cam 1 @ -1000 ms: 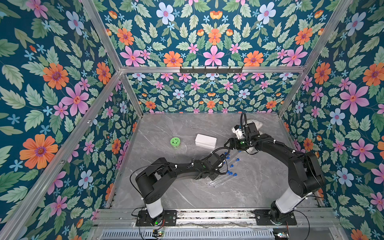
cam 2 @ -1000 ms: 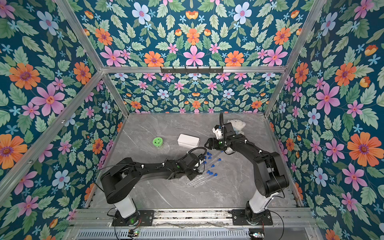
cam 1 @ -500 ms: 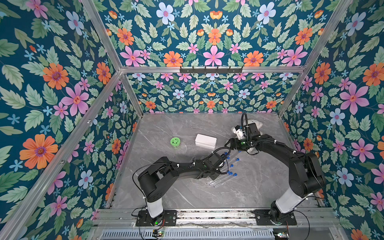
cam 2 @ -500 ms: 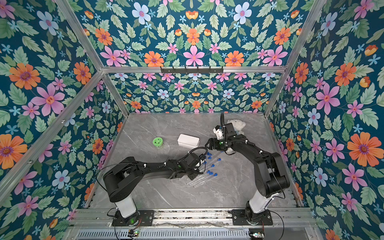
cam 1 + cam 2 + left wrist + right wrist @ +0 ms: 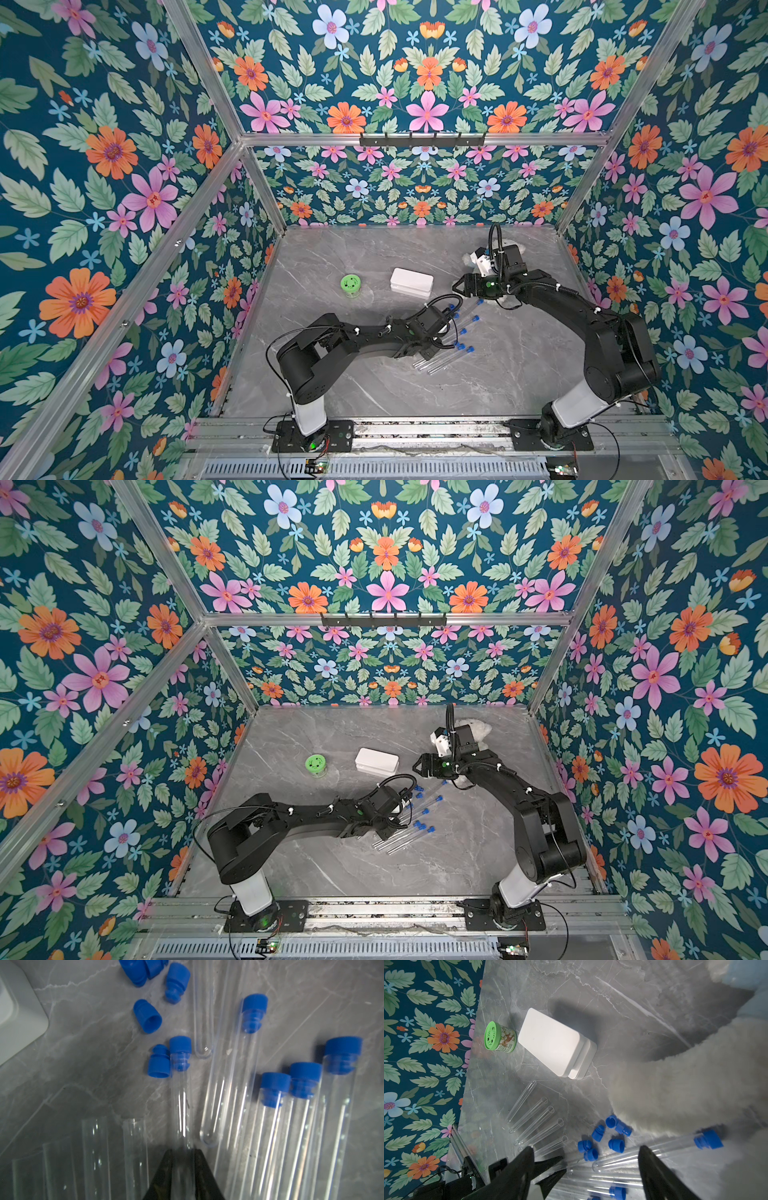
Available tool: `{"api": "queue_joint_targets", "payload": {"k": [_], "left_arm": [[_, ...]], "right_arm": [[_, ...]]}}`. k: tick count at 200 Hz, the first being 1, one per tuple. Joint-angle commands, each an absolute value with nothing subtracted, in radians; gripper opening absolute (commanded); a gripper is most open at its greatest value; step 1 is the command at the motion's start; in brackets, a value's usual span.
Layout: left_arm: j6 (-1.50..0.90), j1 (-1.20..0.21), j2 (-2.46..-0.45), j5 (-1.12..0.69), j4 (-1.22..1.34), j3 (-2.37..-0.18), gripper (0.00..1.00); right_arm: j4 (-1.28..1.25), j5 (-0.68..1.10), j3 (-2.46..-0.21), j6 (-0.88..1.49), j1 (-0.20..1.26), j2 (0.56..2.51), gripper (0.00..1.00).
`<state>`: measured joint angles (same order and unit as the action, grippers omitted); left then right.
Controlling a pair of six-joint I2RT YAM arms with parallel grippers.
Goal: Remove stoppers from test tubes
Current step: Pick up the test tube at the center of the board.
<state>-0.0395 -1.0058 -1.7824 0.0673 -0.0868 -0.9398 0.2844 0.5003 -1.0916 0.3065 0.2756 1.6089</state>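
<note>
Several clear test tubes [image 5: 446, 356] lie in a fan on the grey table, some still plugged with blue stoppers [image 5: 469, 350]. My left gripper [image 5: 182, 1152] is low over them, shut on one stoppered test tube [image 5: 180, 1095] near its round end; its blue stopper [image 5: 180, 1045] points away. Loose stoppers [image 5: 148, 1016] lie nearby on the table, and unplugged tubes [image 5: 94, 1157] lie beside the held one. My right gripper [image 5: 586, 1150] hovers open above the loose stoppers [image 5: 616, 1145] and holds nothing. Both top views show it [image 5: 415, 766] just right of the white box.
A white box [image 5: 411, 281] and a green-lidded jar [image 5: 351, 284] stand behind the tubes. A white fluffy object [image 5: 675, 1084] lies under and behind the right arm, with one stoppered tube [image 5: 675, 1145] against it. Flowered walls enclose the table.
The left gripper's jaws have closed on the stoppered tube. The right arm has shifted a little, still open.
</note>
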Motion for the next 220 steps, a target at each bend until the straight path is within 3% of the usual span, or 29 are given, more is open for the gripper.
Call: {"api": "queue_joint_targets", "payload": {"k": [1, 82, 135, 220], "left_arm": [[-0.029, -1.005, -1.776, 0.082, -0.146, -0.936, 0.17], [-0.014, -1.006, -1.742, 0.101, -0.152, -0.942, 0.08], [0.012, -1.001, -1.599, 0.165, -0.124, -0.871, 0.05], [0.035, -0.951, -1.402, 0.240, -0.110, -0.744, 0.01]], "right_arm": [[0.265, 0.500, -1.088, 0.309, 0.272, 1.600, 0.80], [0.250, 0.506, -1.074, 0.319, 0.255, 1.591, 0.80], [0.256, 0.554, -1.087, 0.298, 0.255, 1.613, 0.81], [0.227, 0.851, -1.153, 0.295, 0.313, 1.748, 0.78]]}}
